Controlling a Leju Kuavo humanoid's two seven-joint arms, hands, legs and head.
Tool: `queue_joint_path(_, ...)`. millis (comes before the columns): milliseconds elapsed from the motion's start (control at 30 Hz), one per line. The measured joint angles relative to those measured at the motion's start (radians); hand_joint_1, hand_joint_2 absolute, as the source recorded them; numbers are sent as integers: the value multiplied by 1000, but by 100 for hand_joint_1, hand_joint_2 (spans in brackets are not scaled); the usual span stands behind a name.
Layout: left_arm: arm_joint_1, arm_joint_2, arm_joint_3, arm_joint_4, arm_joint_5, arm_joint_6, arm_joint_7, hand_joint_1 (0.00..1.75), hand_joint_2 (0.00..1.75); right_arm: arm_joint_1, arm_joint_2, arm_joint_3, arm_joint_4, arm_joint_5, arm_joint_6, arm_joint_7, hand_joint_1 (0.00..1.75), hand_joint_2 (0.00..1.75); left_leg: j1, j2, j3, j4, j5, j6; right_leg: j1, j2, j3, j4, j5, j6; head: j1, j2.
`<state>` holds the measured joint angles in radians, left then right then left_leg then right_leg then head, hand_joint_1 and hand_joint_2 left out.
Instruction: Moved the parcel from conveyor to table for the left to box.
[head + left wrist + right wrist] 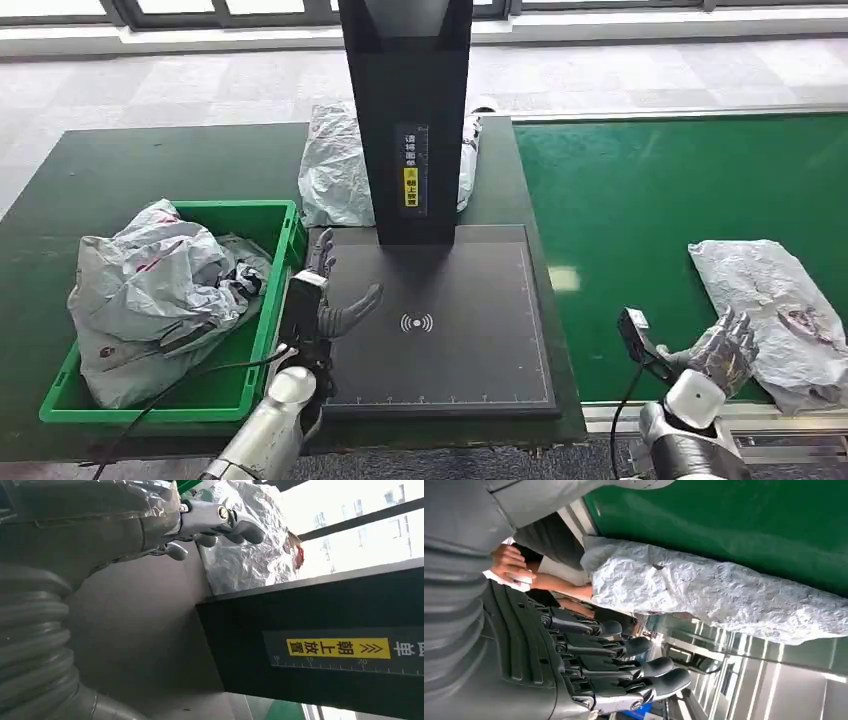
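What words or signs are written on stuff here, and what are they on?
"朝上放置" with arrows: yellow label on the black scanner post.
Ruler numbers beneath it: 10, 15, 20.
White characters above the yellow label: too blurred.
Wireless-wave symbol: on the black scanner pad.

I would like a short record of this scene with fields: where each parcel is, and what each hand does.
parcel on conveyor: grey bag lying on the green belt, near the right hand
parcel in box: crumpled grey bag inside the green box
parcel behind stand: grey bag on the table, partly hidden by the black stand
left hand: open, over the black pad, holds nothing
right hand: open, beside the conveyor parcel, not gripping it
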<state>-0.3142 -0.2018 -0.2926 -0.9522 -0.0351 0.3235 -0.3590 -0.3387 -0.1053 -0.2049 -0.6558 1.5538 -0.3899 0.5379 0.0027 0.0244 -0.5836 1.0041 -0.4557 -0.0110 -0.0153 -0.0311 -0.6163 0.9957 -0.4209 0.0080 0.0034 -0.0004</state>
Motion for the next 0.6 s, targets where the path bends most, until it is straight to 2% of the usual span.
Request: queue_joint_path(600, -23, 0, -16, 21, -34, -21, 0, 0, 175, -31, 0, 0, 24, 0, 32, 18, 0, 175, 0, 0, 0, 0, 0, 0, 0, 0, 0, 0, 0, 0, 0, 0)
